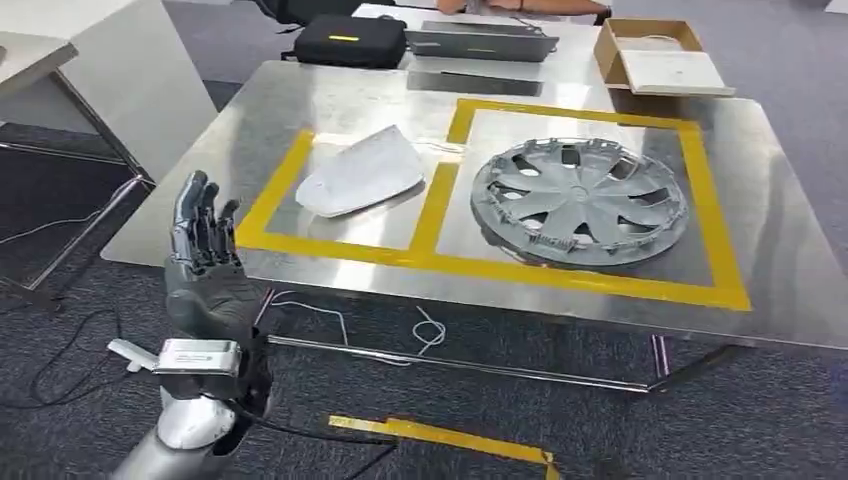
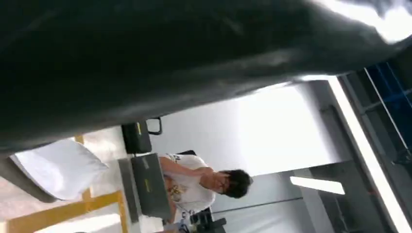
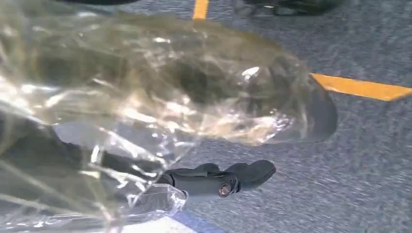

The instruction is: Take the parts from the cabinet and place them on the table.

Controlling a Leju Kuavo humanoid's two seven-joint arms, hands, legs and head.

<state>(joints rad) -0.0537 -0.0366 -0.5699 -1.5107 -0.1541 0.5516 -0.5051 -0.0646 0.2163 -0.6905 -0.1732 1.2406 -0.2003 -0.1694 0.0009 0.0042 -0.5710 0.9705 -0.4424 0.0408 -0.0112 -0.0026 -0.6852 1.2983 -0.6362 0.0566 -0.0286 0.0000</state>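
Observation:
A white shell-shaped part (image 1: 360, 172) lies in the left yellow-taped box on the metal table (image 1: 300, 90). A grey wheel cover (image 1: 580, 198) lies in the right box. My left hand (image 1: 205, 265) is raised just off the table's front left corner, fingers apart and pointing up, holding nothing. The left wrist view shows the white part (image 2: 58, 167) from the side. Low over the carpet, my right hand holds nothing, its thumb and palm covered in clear plastic wrap (image 3: 194, 87); its dark fingers (image 3: 218, 182) show beneath the wrap.
A black case (image 1: 348, 40), a grey flat device (image 1: 480, 42) and an open cardboard box (image 1: 655, 55) stand at the table's back. A person (image 2: 199, 182) sits behind the table. Cables (image 1: 420, 335) and yellow tape (image 1: 440, 437) lie on the floor in front.

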